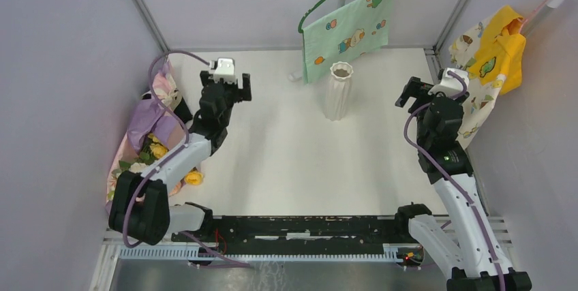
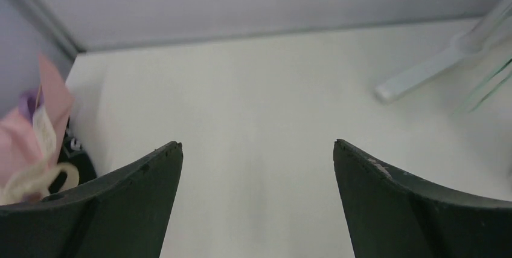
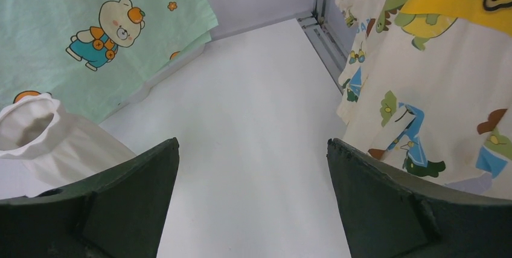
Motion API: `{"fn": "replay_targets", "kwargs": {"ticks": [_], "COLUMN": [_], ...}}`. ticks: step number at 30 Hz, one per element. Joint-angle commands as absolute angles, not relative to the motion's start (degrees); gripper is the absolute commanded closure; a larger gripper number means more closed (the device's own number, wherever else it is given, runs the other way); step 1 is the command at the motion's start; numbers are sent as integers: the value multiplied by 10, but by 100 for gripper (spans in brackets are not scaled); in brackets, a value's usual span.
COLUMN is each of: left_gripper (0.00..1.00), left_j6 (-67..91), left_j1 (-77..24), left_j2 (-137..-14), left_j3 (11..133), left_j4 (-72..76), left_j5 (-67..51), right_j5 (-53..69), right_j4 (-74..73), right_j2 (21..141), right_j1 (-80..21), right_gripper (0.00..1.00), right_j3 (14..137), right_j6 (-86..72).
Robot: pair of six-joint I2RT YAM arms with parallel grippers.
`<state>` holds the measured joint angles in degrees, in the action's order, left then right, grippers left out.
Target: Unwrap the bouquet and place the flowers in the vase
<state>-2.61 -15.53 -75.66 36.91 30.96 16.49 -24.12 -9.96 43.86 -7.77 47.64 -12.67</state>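
Wrapped bouquet (image 1: 145,122) and white vase (image 1: 339,93), well apart on a desk (image 1: 286,161).
The bouquet lies along the left edge in crinkled purple-and-pink paper, with yellow and cream flowers (image 1: 158,149) showing at its near end. The ribbed vase stands upright toward the far middle.

Soft, even light falls from overhead, and the white desk (image 1: 293,161) looks bright without glare. Shadows are faint, just a pale smudge beside the left arm (image 1: 194,144). In the wrist views the dark fingers (image 2: 121,209) look crisp and sharp-edged. The top view's walls lean outward.
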Motion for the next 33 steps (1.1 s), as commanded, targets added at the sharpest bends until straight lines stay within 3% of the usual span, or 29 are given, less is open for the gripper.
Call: {"fn": "replay_targets", "kwargs": {"ticks": [1, 5, 9, 12, 16, 18, 21, 25, 31, 33], "left_gripper": [0, 0, 0, 0, 0, 3, 9, 10, 9, 7], "left_j6": [23, 128, 138, 165, 304, 289, 288, 294, 330, 375], "left_j1": [-196, -196, -196, -195, -191, -189, -190, -189, -186, -167], "left_j2": [-707, -756, -790, -767, -686, -655, -648, -653, -878, -952], "left_j3": [564, 803, 933, 927, 824, 766, 773, 775, 997, 1045], "left_j4": [113, -132, -223, -186, -120, -50, -47, -72, -427, -523], "left_j5": [203, 105, -12, -74, -14, -47, -80, 41, 391, 458], "right_j5": [-218, -181, -157, -150, -141, -136, -127, -110, -98, -96], "right_j4": [-68, -63, -69, -76, -70, -62, -52, -45, -51, -52], "right_j2": [460, 489, 519, 527, 517, 508, 503, 512, 531, 536], "right_j1": [-77, -77, -76, -77, -77, -77, -77, -77, -77, -77], "right_gripper": [2, 2, 2, 2, 2, 2, 2, 2, 2, 2], "right_j3": [488, 498, 505, 508, 503, 496, 488, 485, 479, 479], "right_j6": [-140, -145, -145, -150, -160, -163, -168, -175, -175, -171]}}
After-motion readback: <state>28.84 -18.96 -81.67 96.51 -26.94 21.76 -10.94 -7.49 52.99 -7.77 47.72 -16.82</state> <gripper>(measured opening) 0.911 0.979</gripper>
